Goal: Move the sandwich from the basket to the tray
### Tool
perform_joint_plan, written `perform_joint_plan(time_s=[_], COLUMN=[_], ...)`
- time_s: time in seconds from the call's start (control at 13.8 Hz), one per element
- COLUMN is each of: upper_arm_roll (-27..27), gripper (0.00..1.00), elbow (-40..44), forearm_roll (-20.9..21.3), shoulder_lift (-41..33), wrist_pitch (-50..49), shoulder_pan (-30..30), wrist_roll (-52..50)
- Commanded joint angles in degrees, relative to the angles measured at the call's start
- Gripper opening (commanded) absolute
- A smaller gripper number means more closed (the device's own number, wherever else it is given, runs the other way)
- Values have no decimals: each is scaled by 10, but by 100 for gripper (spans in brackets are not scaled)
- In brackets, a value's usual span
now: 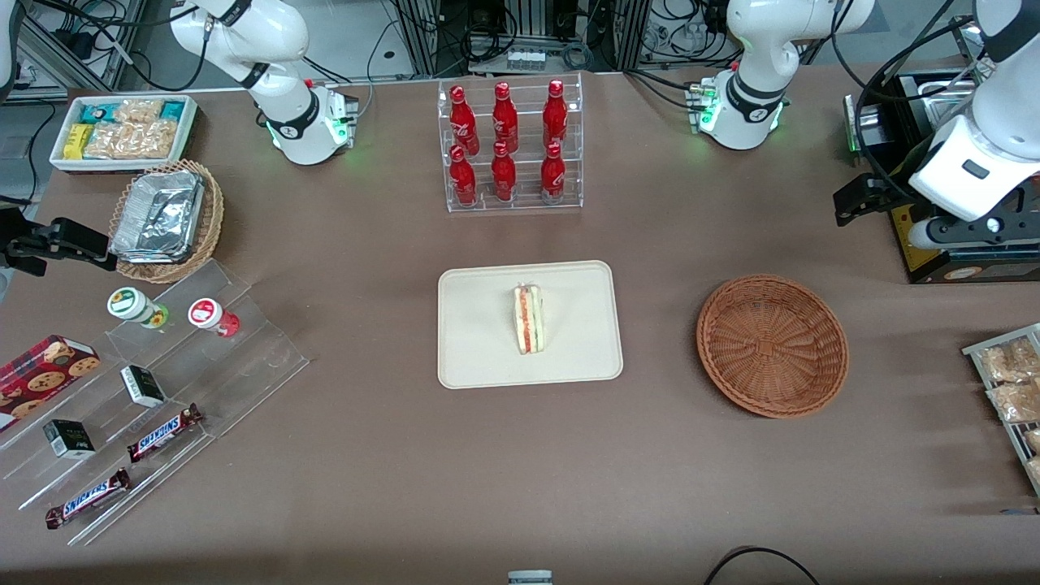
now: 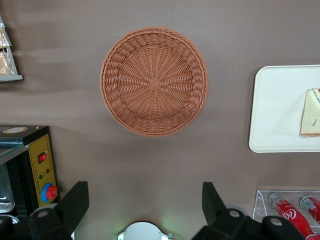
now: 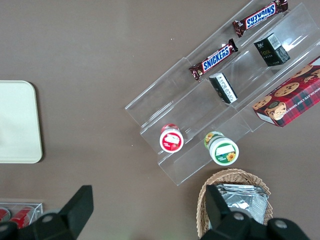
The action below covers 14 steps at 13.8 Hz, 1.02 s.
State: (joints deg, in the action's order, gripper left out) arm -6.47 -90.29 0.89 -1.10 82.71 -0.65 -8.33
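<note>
The sandwich (image 1: 529, 318) lies on the cream tray (image 1: 471, 357) in the middle of the table, its red and green filling edge showing. The reddish-brown wicker basket (image 1: 772, 345) sits beside the tray toward the working arm's end and has nothing in it. My left gripper (image 1: 849, 203) is raised, farther from the front camera than the basket. In the left wrist view the gripper (image 2: 145, 192) is open and holds nothing, with the basket (image 2: 154, 81), the tray (image 2: 277, 110) and the sandwich (image 2: 311, 114) in sight.
A clear rack of red bottles (image 1: 509, 146) stands farther back than the tray. A black control box (image 1: 934, 244) and a wire rack of bagged snacks (image 1: 1011, 390) sit at the working arm's end. An acrylic shelf (image 1: 122, 406), a foil basket (image 1: 166, 219) and a white bin (image 1: 122, 130) lie at the parked arm's end.
</note>
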Motion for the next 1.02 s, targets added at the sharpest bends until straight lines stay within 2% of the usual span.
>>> perform_joint_plan(time_s=[0.0, 0.22, 0.51, 0.94], upper_arm_roll=[46, 46, 46, 45], gripper=[100, 100, 100, 100], elbow=[-58, -43, 23, 29], forearm_roll=[-6, -6, -3, -5], shoulder_lift=[-51, -36, 6, 8], wrist_pitch=[12, 18, 11, 10], shoulder_pan=[-44, -44, -44, -28], wrist_roll=[9, 9, 9, 8])
